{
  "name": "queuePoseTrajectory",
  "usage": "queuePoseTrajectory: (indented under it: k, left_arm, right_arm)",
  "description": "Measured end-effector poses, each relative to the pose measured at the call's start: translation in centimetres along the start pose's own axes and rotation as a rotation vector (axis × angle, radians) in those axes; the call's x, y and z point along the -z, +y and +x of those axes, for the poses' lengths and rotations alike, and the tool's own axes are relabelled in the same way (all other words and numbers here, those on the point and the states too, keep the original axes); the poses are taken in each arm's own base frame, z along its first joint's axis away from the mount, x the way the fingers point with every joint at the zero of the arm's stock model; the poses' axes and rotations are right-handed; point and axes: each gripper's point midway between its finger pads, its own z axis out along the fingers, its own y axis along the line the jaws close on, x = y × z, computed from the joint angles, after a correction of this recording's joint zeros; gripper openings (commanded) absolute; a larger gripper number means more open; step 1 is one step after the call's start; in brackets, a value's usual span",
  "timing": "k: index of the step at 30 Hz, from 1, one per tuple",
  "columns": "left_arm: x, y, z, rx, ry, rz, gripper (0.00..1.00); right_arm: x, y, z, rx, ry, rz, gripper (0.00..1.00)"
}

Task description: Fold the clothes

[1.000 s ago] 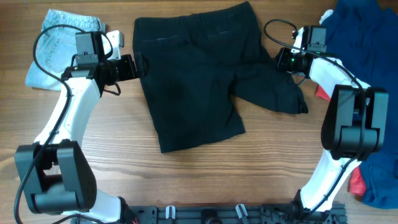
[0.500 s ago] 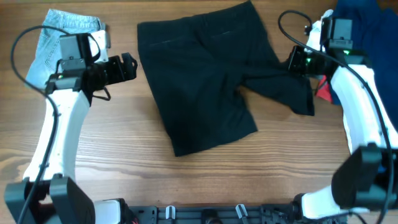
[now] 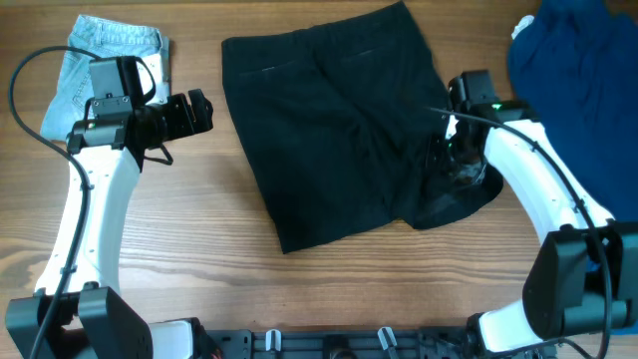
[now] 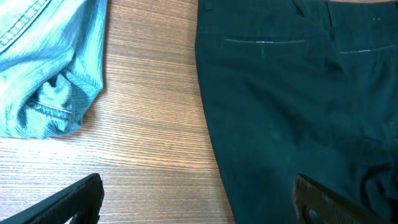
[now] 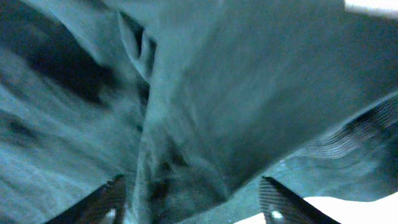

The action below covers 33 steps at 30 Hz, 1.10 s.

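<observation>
Overhead, left to right: one pair of light-blue denim shorts (image 3: 95, 60) lies far left. The left gripper (image 3: 204, 110), fingers spread and empty, hovers beside one pair of black shorts (image 3: 319, 130) at mid-table (image 3: 179, 219). The right gripper (image 3: 446, 165) releases bunched black cloth, and one navy garment (image 3: 578, 80) lies far right. Since half a second ago, the right gripper has carried the shorts' right leg toward the near side, and the red garment has gone from sight.

The black shorts (image 3: 319, 130) lie spread at the centre of the desk (image 3: 179, 249), waistband at the far side, right-hand leg bunched. Crumpled light-blue denim shorts (image 3: 100, 50) lie far left, a navy garment (image 3: 578, 80) far right.
</observation>
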Motion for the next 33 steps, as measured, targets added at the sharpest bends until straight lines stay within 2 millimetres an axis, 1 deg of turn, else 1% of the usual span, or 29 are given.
queuePoseTrajectory:
  k: [1, 2, 3, 4, 5, 6, 7, 9, 12, 14, 15, 16, 17, 18, 19, 20, 21, 22, 23, 25, 26, 29, 30, 31, 32, 33]
  left_arm:
    - [0.0, 0.0, 0.0, 0.000, 0.000, -0.001, 0.97]
    - [0.0, 0.0, 0.0, 0.000, 0.000, -0.001, 0.98]
    - [0.0, 0.0, 0.0, 0.000, 0.000, -0.002, 0.98]
    - [0.0, 0.1, 0.0, 0.000, -0.001, -0.004, 0.99]
    - [0.0, 0.1, -0.1, 0.000, -0.004, -0.004, 1.00]
    - [0.0, 0.1, -0.2, -0.001, -0.006, -0.004, 1.00]
    - [0.0, 0.1, -0.2, 0.001, -0.007, -0.005, 1.00]
    - [0.1, 0.7, -0.4, 0.024, -0.013, -0.012, 1.00]
    - [0.5, 2.7, -0.8, 0.106, -0.031, -0.040, 1.00]
    - [1.0, 4.4, -1.1, 0.165, -0.042, -0.053, 0.99]
    - [1.0, 4.7, -1.1, 0.174, -0.042, -0.054, 0.99]
    - [1.4, 6.0, -1.0, 0.219, -0.044, -0.060, 0.99]
    - [1.5, 6.4, -0.7, 0.240, -0.031, -0.059, 0.98]
    - [1.6, 6.6, -0.3, 0.254, -0.018, -0.059, 0.96]
    - [1.6, 6.7, 0.0, 0.266, -0.004, -0.057, 0.94]
    - [1.7, 6.7, 0.3, 0.272, 0.005, -0.055, 0.94]
    - [1.7, 6.5, 0.6, 0.277, 0.020, -0.048, 0.94]
    - [1.7, 6.3, 1.1, 0.280, 0.040, -0.040, 0.94]
    - [1.6, 5.6, 1.7, 0.273, 0.070, -0.027, 0.94]
    - [1.4, 4.6, 2.2, 0.251, 0.094, -0.011, 0.94]
    - [1.3, 3.9, 2.7, 0.238, 0.115, -0.001, 0.94]
    - [1.0, 1.6, 4.1, 0.195, 0.178, 0.033, 0.94]
    - [0.8, 0.5, 4.6, 0.172, 0.199, 0.048, 0.95]
    - [0.7, -0.3, 4.9, 0.150, 0.208, 0.059, 0.97]
    - [0.6, -1.0, 5.0, 0.134, 0.210, 0.071, 0.99]
    - [0.2, -2.1, 4.7, 0.098, 0.194, 0.088, 1.00]
  right_arm:
    - [0.9, 0.5, -1.2, 0.023, -0.035, -0.018, 0.76]
    - [2.1, 1.7, -2.5, 0.065, -0.079, -0.059, 0.78]
    - [3.3, 3.0, -3.8, 0.117, -0.129, -0.101, 0.78]
    - [4.4, 4.4, -4.6, 0.163, -0.171, -0.139, 0.78]
    - [5.1, 5.8, -5.0, 0.212, -0.199, -0.176, 0.78]
    - [5.5, 7.3, -4.8, 0.262, -0.212, -0.206, 0.79]
    - [5.6, 8.8, -4.1, 0.313, -0.208, -0.229, 0.79]
    - [5.2, 12.2, -1.9, 0.435, -0.175, -0.268, 0.79]
    - [3.7, 16.6, 1.9, 0.592, -0.109, -0.301, 0.77]
    - [2.0, 19.1, 4.3, 0.685, -0.064, -0.313, 0.74]
    - [1.0, 20.3, 5.5, 0.730, -0.040, -0.315, 0.74]
    - [-0.4, 21.5, 6.9, 0.776, -0.010, -0.313, 0.74]
    - [-1.7, 22.3, 8.0, 0.807, 0.018, -0.309, 0.73]
    - [-3.0, 22.9, 8.9, 0.830, 0.042, -0.304, 0.72]
    - [-4.6, 23.3, 9.9, 0.853, 0.076, -0.293, 0.72]
    - [-5.6, 23.3, 10.4, 0.858, 0.096, -0.284, 0.72]
    - [-6.9, 23.3, 11.1, 0.860, 0.125, -0.271, 0.75]
    - [-7.8, 23.4, 11.2, 0.855, 0.134, -0.264, 0.75]
    - [-8.1, 23.7, 10.8, 0.841, 0.118, -0.271, 0.75]
    - [-7.7, 24.1, 10.1, 0.826, 0.090, -0.285, 0.77]
    - [-7.2, 24.0, 9.5, 0.805, 0.075, -0.290, 0.79]
    - [-5.9, 23.6, 7.7, 0.747, 0.030, -0.299, 0.81]
    - [-4.7, 23.2, 6.0, 0.699, -0.009, -0.312, 0.81]
    - [-4.0, 22.9, 5.1, 0.675, -0.031, -0.319, 0.81]
    - [-3.1, 22.4, 3.9, 0.646, -0.058, -0.326, 0.81]
    - [-1.8, 21.5, 2.2, 0.605, -0.097, -0.334, 0.81]
